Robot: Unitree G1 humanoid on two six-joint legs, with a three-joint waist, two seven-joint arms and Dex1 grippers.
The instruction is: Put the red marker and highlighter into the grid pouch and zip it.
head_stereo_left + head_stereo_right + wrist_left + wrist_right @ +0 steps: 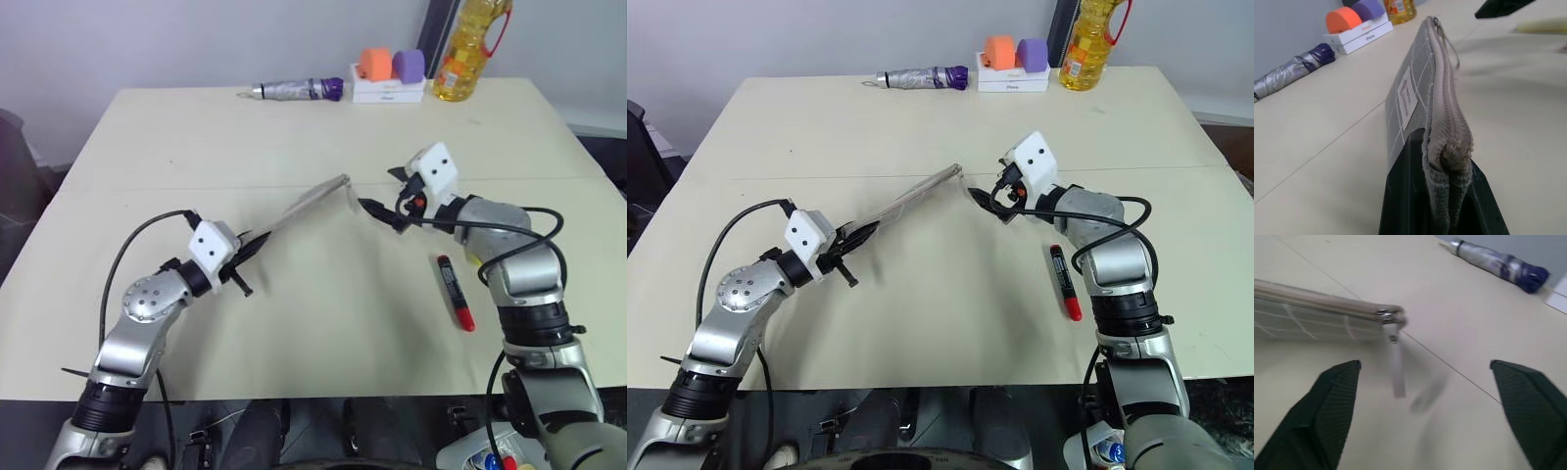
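- My left gripper (1442,196) is clamped on one end of the grid pouch (1418,98), holding it edge-up off the table (294,127), zipper on top.
- Zipper reads closed along its length; slider and pull cord (1396,357) sit at the far end, cord dangling free.
- My right gripper (1425,406) has jaws wide apart, holding nothing, just beside the pouch's slider end, not touching it.
- Red marker (455,292) lies flat on the table near my right forearm, outside the pouch.
- Highlighter (1540,25): pale yellow shape on the table beyond the right fingertip, partly hidden.
- Far table edge: purple-and-silver folded umbrella (299,90), white box (387,90) carrying orange and purple pieces, oil bottle (470,44).
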